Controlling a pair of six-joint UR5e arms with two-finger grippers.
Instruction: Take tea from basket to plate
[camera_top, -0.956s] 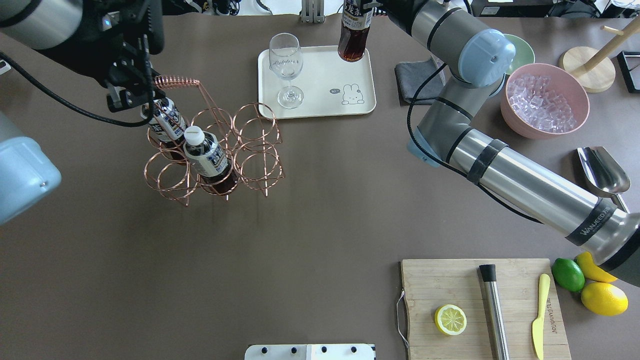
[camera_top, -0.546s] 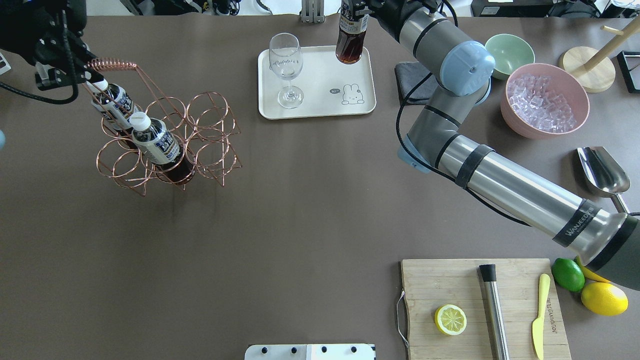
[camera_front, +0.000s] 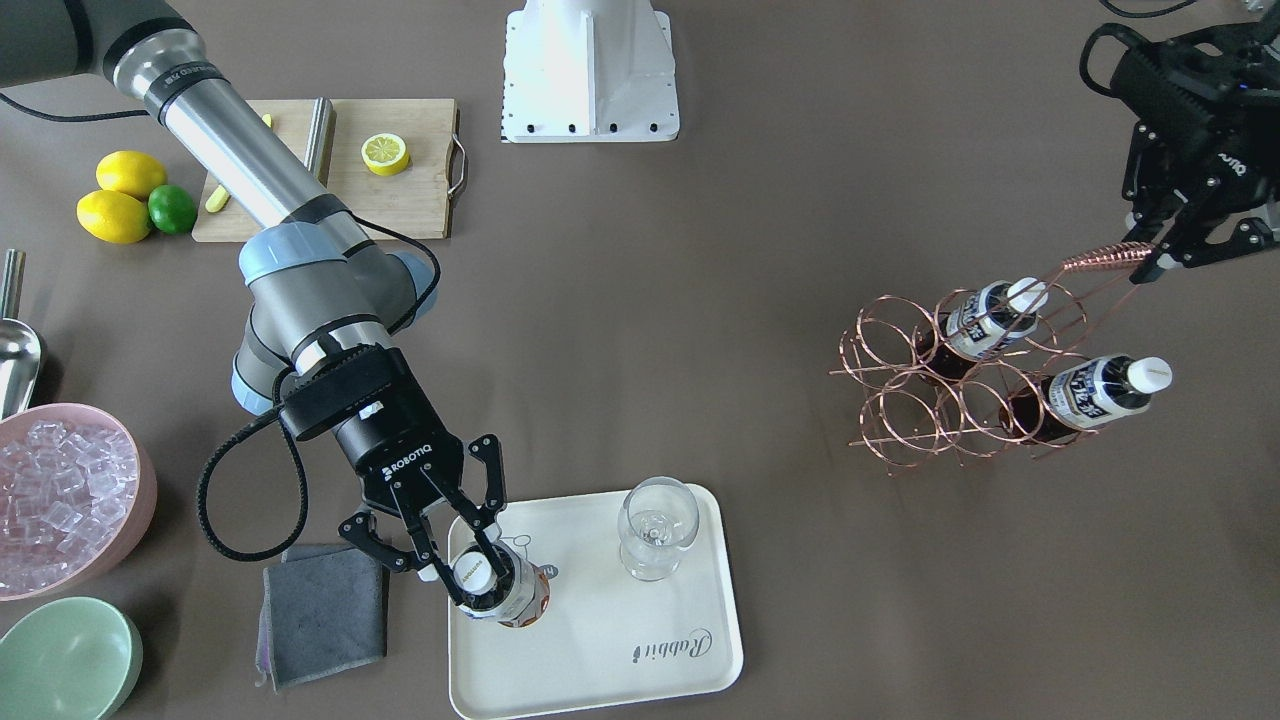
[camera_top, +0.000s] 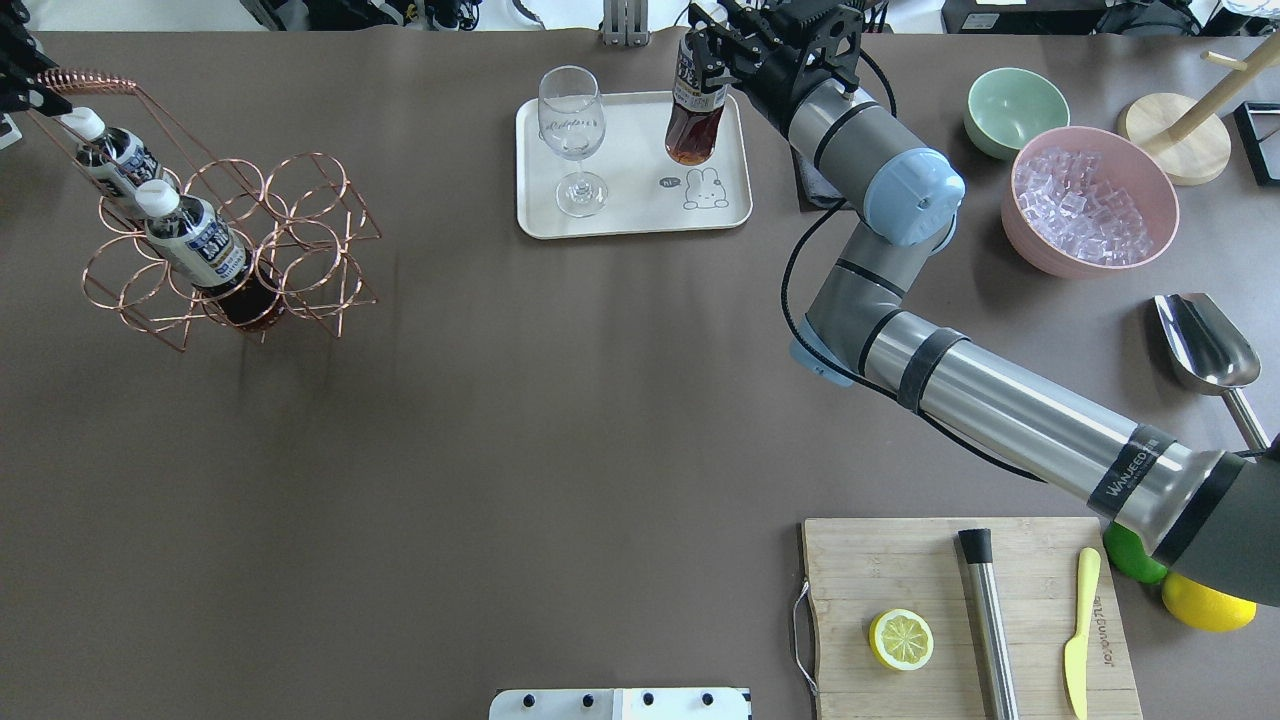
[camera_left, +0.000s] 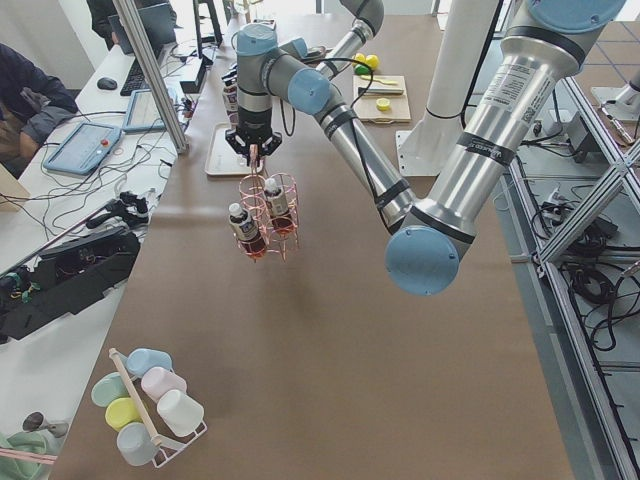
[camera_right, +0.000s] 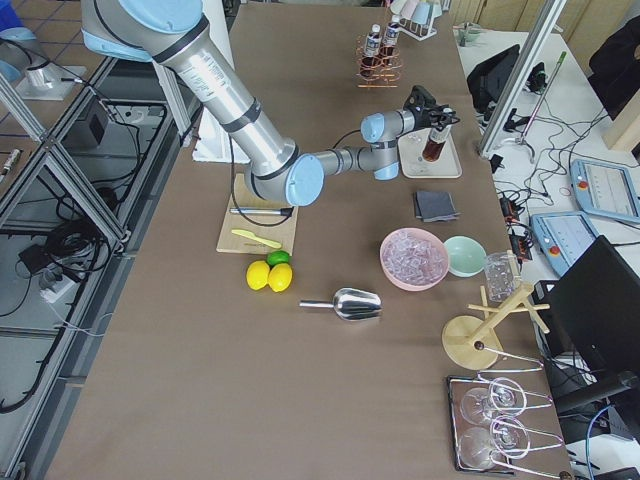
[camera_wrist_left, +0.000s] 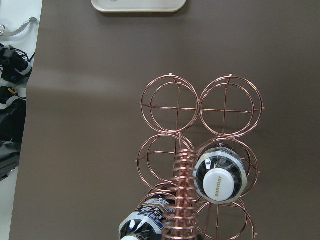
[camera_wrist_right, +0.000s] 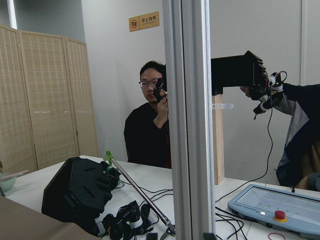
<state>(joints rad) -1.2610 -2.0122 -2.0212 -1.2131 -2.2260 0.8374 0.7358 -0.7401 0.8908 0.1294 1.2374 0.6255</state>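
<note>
Since half a second ago, the left gripper (camera_front: 1165, 255), clamped on the basket (camera_front: 960, 385) handle, is carrying it further towards its own side. The right gripper (camera_front: 470, 572), closed on the neck of the tea (camera_front: 505, 595), is lowering it onto the plate (camera_front: 600, 655) near a glass (camera_front: 655, 530). Releasing before the base is sitting flat risks tipping the tea into the glass; the front view is showing fingers clasping the neck, while the overhead view is hiding that grip yet showing the tea leaning.
</note>
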